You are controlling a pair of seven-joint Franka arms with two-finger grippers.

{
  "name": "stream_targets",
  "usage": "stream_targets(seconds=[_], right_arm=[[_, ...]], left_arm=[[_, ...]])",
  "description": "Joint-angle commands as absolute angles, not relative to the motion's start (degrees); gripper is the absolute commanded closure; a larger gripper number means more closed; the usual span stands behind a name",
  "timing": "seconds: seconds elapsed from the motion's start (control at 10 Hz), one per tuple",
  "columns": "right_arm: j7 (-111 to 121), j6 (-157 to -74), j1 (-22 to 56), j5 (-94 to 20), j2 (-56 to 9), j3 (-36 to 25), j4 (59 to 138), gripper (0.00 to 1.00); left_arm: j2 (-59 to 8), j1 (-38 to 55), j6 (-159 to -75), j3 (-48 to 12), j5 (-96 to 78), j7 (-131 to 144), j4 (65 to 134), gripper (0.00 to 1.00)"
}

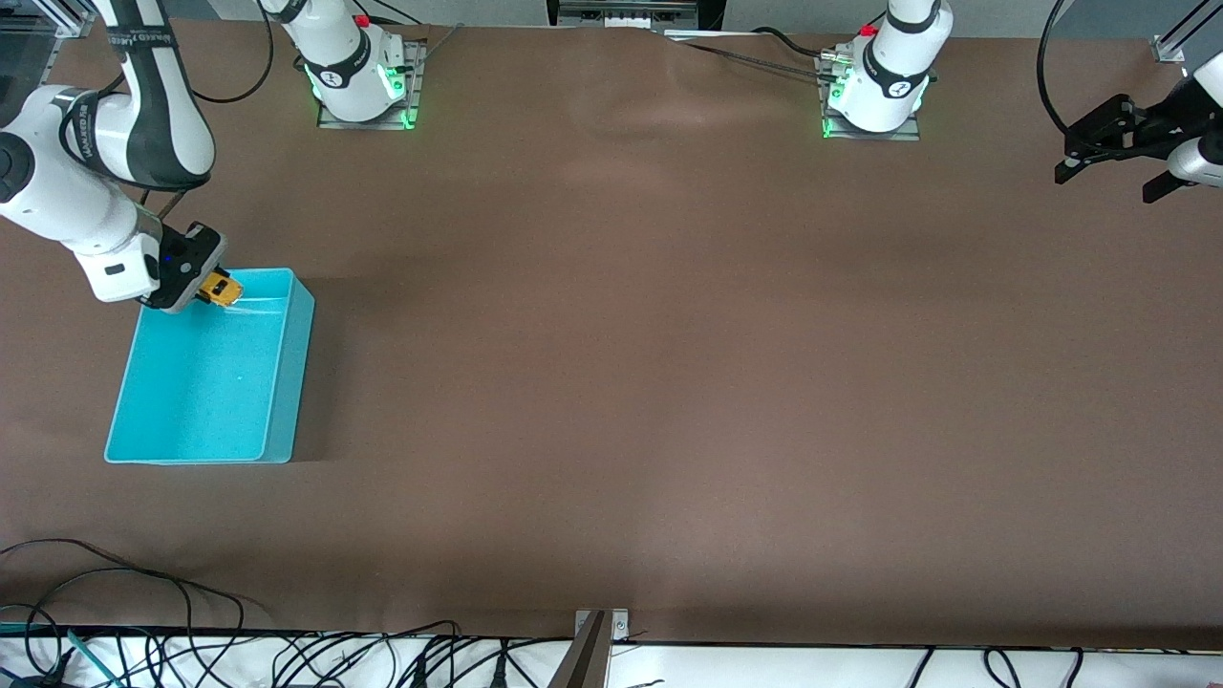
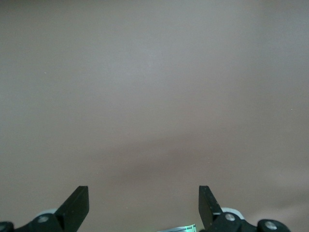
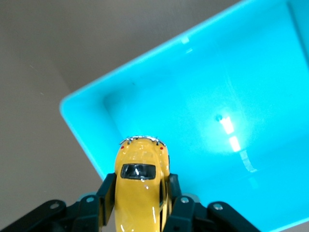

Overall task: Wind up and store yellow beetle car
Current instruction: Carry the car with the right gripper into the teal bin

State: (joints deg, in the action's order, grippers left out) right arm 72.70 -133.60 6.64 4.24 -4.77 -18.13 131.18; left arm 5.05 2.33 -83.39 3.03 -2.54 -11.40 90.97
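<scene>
The right gripper hides the flanks and wheels of the yellow beetle car, clamped between its 2 fingers over the turquoise bin corner farthest from the front camera. Visible: glossy yellow body, dark window. The left gripper waits, fingers apart, over the table edge at the left arm's end.

The front view looks down from high across the counter toward both bases. The left wrist view faces mostly bare counter, from high up. The right wrist view hangs close over the bin, shared with the front view.
</scene>
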Motion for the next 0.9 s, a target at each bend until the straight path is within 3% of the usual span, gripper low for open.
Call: stream_targets(seconds=[0.0,0.8], right_arm=[[74.27,-136.40,5.89,2.82,-9.48,-18.37,130.52,1.00],[73.83,-138.96,1.76,-8.94,-20.20,-18.28,122.97,1.00]], left_arm=[[5.27,2.46,-83.41,2.81,-2.90,-10.63,90.88,0.00],[5.27,2.55,-83.41,2.90,-2.90,-10.63,90.88,0.00]])
